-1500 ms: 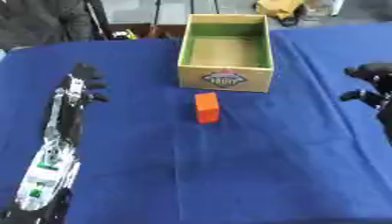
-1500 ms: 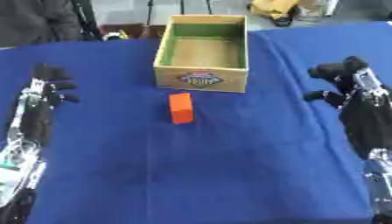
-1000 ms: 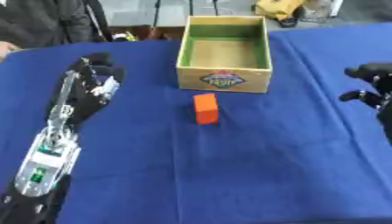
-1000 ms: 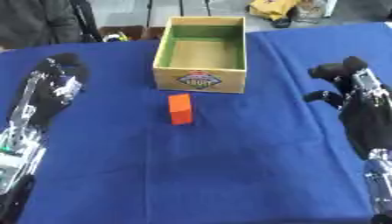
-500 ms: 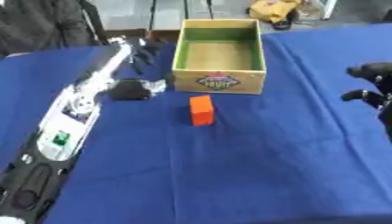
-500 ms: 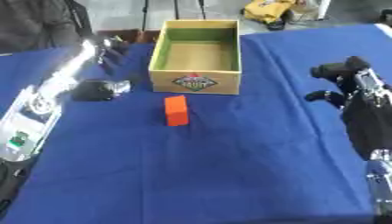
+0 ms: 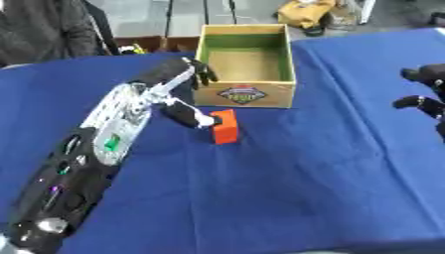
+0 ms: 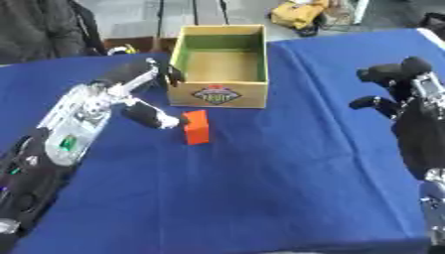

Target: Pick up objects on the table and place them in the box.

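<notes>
While the block [image 7: 225,126] stands upright on the cloth [image 7: 287,188] just before the box [image 7: 247,94], the left hand [image 7: 178,89], fingers spread with its thumb at the block's side, should straddle it squarely before pinching.

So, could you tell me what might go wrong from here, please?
The left hand meets the orange block only with its thumb tip, so it may tip or push the upright block away before gripping it. The fingers are next to the box wall and could nudge it.
</notes>
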Available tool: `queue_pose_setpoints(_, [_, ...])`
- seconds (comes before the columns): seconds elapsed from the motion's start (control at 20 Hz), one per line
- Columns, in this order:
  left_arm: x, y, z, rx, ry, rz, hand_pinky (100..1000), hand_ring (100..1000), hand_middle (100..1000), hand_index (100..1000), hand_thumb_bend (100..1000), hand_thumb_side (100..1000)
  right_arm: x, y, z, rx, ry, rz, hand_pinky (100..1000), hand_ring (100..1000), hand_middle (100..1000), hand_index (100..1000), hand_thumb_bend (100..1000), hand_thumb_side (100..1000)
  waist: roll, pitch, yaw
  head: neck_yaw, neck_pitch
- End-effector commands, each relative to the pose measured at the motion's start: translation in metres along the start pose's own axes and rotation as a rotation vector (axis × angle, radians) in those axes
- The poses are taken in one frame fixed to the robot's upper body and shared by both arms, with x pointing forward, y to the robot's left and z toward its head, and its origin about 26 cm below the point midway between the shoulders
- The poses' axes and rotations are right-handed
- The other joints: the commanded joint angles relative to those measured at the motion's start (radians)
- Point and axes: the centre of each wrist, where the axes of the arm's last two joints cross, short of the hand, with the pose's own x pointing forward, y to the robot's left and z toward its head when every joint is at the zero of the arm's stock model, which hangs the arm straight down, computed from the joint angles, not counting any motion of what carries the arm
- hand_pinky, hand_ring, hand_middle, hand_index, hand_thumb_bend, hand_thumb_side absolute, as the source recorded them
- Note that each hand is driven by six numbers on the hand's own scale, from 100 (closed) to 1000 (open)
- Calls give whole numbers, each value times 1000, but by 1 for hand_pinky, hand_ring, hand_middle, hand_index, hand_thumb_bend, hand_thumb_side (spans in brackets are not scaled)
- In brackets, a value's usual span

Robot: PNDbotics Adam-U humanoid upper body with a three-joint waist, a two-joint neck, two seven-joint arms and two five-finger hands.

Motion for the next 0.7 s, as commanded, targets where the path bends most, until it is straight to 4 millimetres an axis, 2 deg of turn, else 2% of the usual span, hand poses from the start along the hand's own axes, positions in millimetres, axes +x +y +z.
queue_pose_setpoints(0.05, [2, 1, -9, -12, -6, -42, 603, 648, 637, 786, 770, 290, 10, 0, -3, 17, -30, 6, 571, 847, 612, 672, 100, 761, -8, -17, -4, 3, 4])
queue_pose_setpoints(0.3, [0, -13, -20, -57, -18, -18, 598, 650, 631, 778, 764, 290, 9, 1, -3, 20, -27, 5, 571, 847, 611, 672, 100, 761, -9, -15, -10, 2, 4])
queue_pose_setpoints(0.7, [-7, -32, -27, -56, 4, 30, 580, 635, 606, 745, 728, 272, 9, 2, -3, 26, -26, 6, 570, 848, 610, 671, 100, 762, -9, -7, -18, 0, 2])
